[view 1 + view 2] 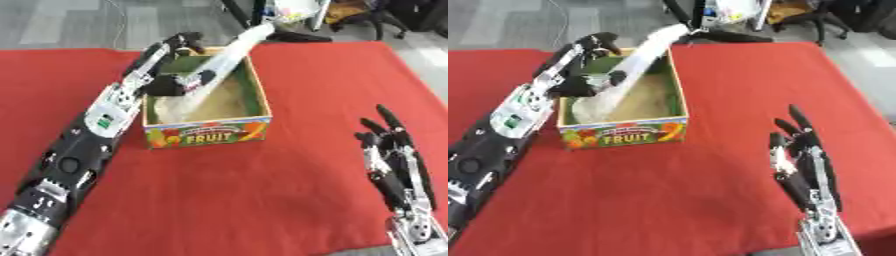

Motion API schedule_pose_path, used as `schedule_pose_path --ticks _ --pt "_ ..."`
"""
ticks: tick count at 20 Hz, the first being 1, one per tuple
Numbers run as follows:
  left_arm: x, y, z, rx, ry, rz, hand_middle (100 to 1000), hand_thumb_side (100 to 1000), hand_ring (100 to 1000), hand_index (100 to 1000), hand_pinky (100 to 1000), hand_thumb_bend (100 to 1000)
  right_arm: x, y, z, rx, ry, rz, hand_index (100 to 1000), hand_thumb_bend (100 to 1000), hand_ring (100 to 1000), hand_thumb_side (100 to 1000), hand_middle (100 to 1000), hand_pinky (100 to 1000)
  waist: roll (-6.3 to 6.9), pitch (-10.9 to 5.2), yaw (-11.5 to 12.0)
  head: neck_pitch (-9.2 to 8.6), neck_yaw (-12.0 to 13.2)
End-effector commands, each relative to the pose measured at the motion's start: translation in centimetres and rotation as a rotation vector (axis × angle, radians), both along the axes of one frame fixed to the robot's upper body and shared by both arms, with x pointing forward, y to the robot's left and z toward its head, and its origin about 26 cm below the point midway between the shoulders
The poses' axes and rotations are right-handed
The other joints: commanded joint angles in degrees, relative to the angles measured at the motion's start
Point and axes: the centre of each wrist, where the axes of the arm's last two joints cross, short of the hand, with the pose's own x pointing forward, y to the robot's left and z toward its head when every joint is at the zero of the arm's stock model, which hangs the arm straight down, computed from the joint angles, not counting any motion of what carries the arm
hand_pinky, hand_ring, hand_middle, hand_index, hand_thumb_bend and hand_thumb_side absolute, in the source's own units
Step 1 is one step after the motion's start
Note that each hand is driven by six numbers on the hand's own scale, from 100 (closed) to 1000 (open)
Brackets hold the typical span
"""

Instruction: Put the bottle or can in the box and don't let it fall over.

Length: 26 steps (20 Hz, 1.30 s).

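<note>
Here the red table (pixel 289 90) carries a cardboard fruit box (pixel 208 131), and a pale bottle (pixel 214 67) leans aslant inside it, neck past the far rim. The left hand (pixel 166 82) is open beside it; the right hand (pixel 395 150) rests near the lower right corner, fingers straight

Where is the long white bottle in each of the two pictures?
Left eye view: the white bottle leans tilted in the fruit box, up and just left of the middle, its top poking past the far rim.
Right eye view: the same bottle sits further left.
Shared landmark: the word FRUIT on the box's front wall, just below the bottle.
</note>
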Motion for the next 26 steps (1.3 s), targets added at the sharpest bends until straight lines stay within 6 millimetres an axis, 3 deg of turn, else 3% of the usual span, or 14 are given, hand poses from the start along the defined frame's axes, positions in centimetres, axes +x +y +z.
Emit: schedule_pose_path --ticks 1,5,11,19,26 --pt "-0.7 1.4 2.3 0.006 -0.08 0.022 1000 546 1000 949 979 1000 0.2 -0.6 0.7 -0.009 -0.024 -0.013 968 100 897 470 1000 794 0.17 -1.25 0.4 -0.56 -0.7" --pt "-3.1 3.8 3.2 -0.104 -0.1 0.045 1000 543 1000 933 965 964 0.1 -1.0 0.7 -0.014 -0.026 -0.032 968 100 897 470 1000 794 0.54 -1.38 1.5 -0.59 -1.9" --pt "-8.9 8.0 3.7 -0.316 -0.148 0.116 984 561 1000 916 941 905 0.0 -1.7 0.7 -0.02 -0.028 -0.06 968 100 897 470 1000 794 0.83 -1.37 3.8 -0.58 -3.2" --pt "-15.2 12.8 -1.0 -0.469 -0.142 0.419 975 594 1000 905 925 800 -0.1 -2.4 0.5 -0.018 -0.026 -0.092 968 100 897 470 1000 794 1.09 -1.13 6.8 -0.39 -4.0" --pt "-17.5 13.6 -5.8 -0.537 -0.046 0.598 982 617 1000 908 924 752 -0.3 -2.6 0.2 -0.02 -0.018 -0.101 968 100 897 470 1000 794 1.08 -1.43 8.3 0.11 -4.4"
